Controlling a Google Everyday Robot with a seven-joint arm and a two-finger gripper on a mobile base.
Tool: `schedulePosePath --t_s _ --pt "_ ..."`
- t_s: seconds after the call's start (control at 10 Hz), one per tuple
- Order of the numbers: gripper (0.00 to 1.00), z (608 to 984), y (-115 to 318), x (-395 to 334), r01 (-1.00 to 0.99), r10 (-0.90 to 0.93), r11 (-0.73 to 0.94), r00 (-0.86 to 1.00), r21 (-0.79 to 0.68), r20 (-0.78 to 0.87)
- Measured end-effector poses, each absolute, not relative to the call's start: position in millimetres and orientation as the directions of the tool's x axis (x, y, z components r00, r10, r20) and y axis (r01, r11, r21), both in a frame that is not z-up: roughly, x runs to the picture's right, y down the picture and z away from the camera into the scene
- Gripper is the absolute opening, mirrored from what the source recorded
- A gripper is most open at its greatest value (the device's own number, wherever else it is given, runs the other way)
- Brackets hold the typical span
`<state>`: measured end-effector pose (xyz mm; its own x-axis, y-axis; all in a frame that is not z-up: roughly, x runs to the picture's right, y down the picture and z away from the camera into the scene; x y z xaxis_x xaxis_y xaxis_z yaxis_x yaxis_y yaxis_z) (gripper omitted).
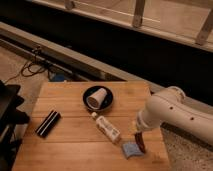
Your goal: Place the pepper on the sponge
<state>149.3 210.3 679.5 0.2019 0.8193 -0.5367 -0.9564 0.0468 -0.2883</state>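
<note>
The blue sponge (pixel 130 149) lies flat near the front right edge of the wooden table (pixel 70 145). The pepper (pixel 142 144) is a thin dark-red piece hanging upright right at the sponge's right edge, its tip low over the table. My gripper (pixel 138 134) reaches down from the white arm (pixel 170 110) on the right and is shut on the pepper's top end. I cannot tell whether the pepper's tip touches the sponge.
A black bowl (pixel 89 102) holding a tipped white cup (pixel 97 97) sits mid-table. A white bottle (pixel 106 128) lies on its side just left of the sponge. A black rectangular object (pixel 48 123) lies at the left. Cables and a dark wall run behind the table.
</note>
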Motion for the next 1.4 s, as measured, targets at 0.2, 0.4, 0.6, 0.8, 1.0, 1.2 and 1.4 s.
schedulePosePath --t_s 0.2,0.4,0.6,0.8,1.0,1.2,1.4 --pt "0.04 702 229 142 -0.951 0.812 0.0 0.181 -0.31 -0.555" --pt "0.06 715 240 137 -0.945 0.807 -0.042 0.159 -0.324 -0.569" --pt "0.22 725 247 124 -0.938 0.799 -0.063 0.156 -0.34 -0.58" --pt "0.44 733 254 114 -0.933 0.79 -0.09 0.147 -0.349 -0.595" --pt "0.6 739 260 118 -0.931 0.781 -0.117 0.128 -0.346 -0.611" --pt "0.62 744 267 122 -0.934 0.768 -0.129 0.118 -0.333 -0.629" --pt "0.62 748 275 132 -0.943 0.755 -0.137 0.097 -0.302 -0.648"
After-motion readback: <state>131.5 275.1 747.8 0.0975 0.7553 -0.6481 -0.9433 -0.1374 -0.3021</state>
